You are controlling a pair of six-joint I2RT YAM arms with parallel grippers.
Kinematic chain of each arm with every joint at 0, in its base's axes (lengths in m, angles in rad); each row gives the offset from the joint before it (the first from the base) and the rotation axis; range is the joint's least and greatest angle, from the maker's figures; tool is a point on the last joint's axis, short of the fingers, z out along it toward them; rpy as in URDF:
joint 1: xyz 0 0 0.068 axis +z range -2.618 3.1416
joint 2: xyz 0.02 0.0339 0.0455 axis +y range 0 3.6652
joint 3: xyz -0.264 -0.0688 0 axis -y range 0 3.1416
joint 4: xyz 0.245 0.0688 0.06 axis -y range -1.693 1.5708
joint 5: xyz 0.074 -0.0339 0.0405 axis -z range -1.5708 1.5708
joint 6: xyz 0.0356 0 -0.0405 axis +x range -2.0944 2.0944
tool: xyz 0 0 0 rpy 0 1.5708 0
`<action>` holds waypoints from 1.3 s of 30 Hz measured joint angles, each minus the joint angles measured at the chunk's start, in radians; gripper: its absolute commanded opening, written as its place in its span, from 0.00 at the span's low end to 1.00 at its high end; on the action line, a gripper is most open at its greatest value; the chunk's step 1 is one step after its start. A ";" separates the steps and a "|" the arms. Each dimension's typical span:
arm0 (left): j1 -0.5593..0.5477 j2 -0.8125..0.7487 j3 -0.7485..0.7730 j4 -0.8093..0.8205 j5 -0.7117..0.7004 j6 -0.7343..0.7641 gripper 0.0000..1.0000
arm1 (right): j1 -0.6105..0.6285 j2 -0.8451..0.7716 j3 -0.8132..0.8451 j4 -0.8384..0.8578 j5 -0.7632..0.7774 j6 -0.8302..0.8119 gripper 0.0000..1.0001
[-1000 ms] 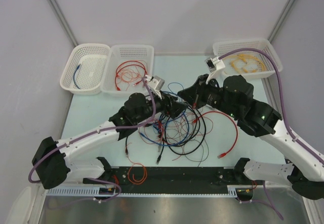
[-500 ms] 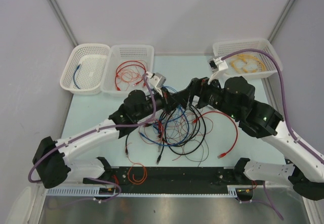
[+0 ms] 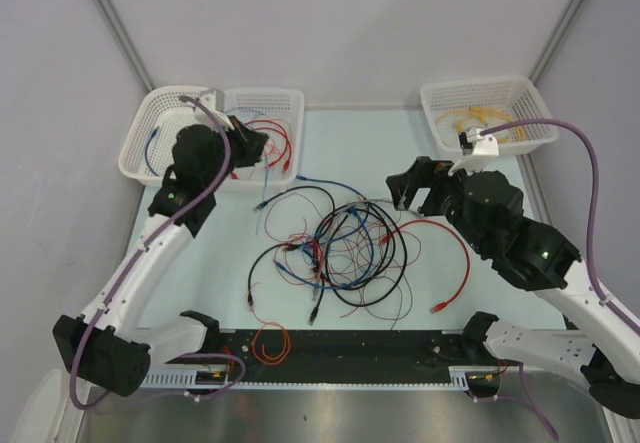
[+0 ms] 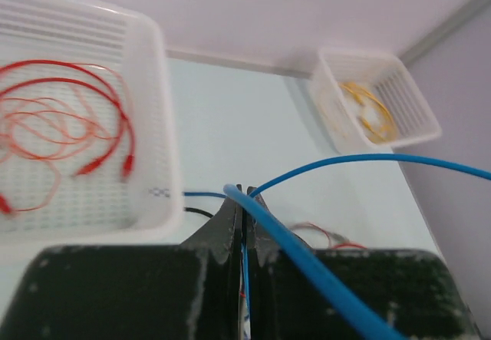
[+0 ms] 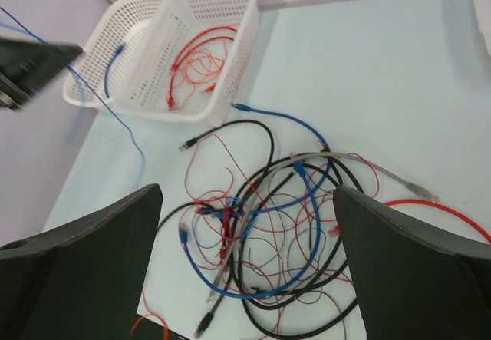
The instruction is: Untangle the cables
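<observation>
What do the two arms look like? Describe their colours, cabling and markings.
Both have white links, black joint housings and a thick purple cable running along them. The right arm shows a small green light; the left arm shows none in view. The fingers are plain matte black wedges.

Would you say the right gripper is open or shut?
Open: the right gripper shows its fingers wide apart above the cables, holding nothing.
</observation>
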 measured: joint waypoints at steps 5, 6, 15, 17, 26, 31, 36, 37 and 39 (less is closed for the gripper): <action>0.188 0.121 0.216 -0.075 -0.057 -0.005 0.00 | -0.019 0.014 -0.072 0.003 -0.012 -0.001 1.00; 0.220 0.149 0.260 -0.078 -0.079 -0.005 0.00 | -0.023 0.016 -0.087 0.005 -0.018 -0.001 1.00; 0.340 0.470 0.690 -0.099 -0.305 0.020 0.00 | -0.082 0.060 -0.197 0.076 -0.078 -0.002 1.00; 0.360 0.539 0.747 -0.091 -0.345 0.024 0.00 | -0.115 0.072 -0.220 0.094 -0.101 -0.002 1.00; 0.420 0.863 0.899 -0.111 -0.536 0.069 0.00 | -0.227 0.104 -0.270 0.158 -0.194 -0.013 1.00; 0.422 0.999 1.004 -0.143 -0.624 0.122 0.00 | -0.267 0.111 -0.298 0.189 -0.236 -0.016 1.00; 0.443 1.011 1.007 -0.160 -0.692 0.136 0.00 | -0.288 0.137 -0.314 0.207 -0.269 -0.015 1.00; 0.450 1.011 1.007 -0.160 -0.699 0.135 0.00 | -0.288 0.140 -0.316 0.209 -0.273 -0.013 1.00; 0.473 0.999 0.976 -0.148 -0.706 0.134 0.00 | -0.288 0.146 -0.318 0.216 -0.282 -0.012 1.00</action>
